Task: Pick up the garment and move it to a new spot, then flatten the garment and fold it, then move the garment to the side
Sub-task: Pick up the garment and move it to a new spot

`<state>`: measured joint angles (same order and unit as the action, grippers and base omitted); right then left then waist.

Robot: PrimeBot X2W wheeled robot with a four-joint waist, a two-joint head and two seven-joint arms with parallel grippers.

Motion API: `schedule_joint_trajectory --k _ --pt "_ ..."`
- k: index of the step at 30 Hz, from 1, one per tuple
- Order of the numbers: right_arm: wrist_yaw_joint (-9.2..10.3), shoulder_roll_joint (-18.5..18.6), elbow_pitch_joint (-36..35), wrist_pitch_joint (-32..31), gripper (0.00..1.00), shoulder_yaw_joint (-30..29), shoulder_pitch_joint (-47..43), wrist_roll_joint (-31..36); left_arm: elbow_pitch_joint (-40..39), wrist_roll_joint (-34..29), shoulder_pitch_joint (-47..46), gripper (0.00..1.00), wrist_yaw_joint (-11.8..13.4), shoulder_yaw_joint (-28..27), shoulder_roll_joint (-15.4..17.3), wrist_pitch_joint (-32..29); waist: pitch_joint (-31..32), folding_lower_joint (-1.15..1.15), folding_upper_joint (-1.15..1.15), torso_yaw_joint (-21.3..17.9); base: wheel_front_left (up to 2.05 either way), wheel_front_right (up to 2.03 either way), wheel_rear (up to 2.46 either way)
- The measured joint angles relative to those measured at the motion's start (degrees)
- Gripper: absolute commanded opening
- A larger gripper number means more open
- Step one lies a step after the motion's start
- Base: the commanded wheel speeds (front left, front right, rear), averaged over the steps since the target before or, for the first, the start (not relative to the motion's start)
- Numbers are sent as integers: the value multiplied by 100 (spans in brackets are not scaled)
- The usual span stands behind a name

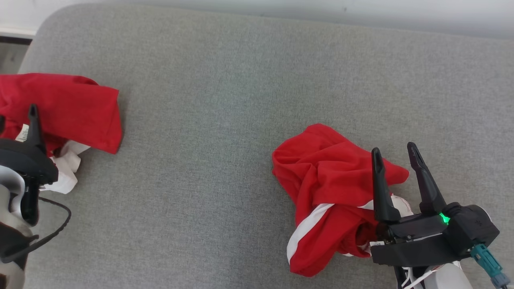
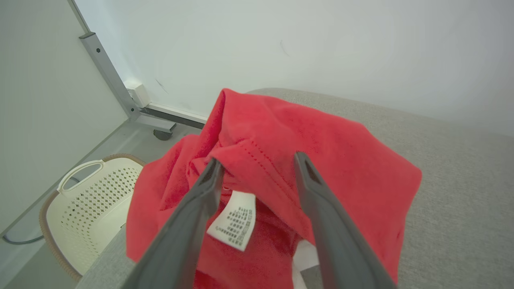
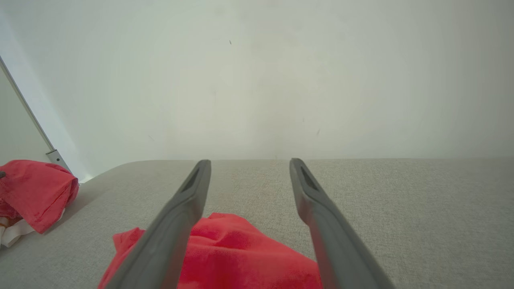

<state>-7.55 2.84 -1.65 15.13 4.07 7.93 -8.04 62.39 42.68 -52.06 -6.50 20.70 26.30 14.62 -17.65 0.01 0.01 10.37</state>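
Right gripper (image 1: 393,148): fingers spread and empty over the near right of the grey cushion (image 1: 221,100), probably poised for a pick.
Crumpled garment (image 1: 321,168): heaped beneath it, unflattened.
Left gripper (image 2: 258,159): fingers apart, clamping nothing, at the cushion's left edge.
Bundled garment (image 1: 68,104): lying there, seemingly set aside.
Basket (image 2: 92,192): on the floor beyond that edge.

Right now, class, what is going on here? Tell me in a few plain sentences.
A two-armed robot is working over a grey padded surface with two red pieces of clothing on it. Its left gripper stands open over the left-hand garment, with a white care label between its fingers. Its right gripper, also open, hovers over the crumpled garment with white trim. Neither piece is flattened or folded yet.
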Motion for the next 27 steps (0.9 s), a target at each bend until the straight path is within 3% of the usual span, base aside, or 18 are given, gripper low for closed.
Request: schedule_joint_trajectory --k 5,13,20,27 --pt "0 1 34 0 100 2 -7 -146 -606 -227 169 100 55 -249 170 43 204 -1 0 -8 0 0 0" --pt "0 2 109 0 100 -120 -139 -298 -2565 -1095 1469 100 401 -1059 58 43 643 -1 -1 -95 0 0 0" --pt "0 1 208 1 100 -234 -353 -348 -3958 -1723 2842 100 657 -1725 -412 43 949 -2 -1 -309 0 0 0" --pt "0 2 414 0 100 -408 -603 -348 -5266 -2368 4248 100 622 -2268 -1149 43 1217 -2 -1 -673 0 0 0"
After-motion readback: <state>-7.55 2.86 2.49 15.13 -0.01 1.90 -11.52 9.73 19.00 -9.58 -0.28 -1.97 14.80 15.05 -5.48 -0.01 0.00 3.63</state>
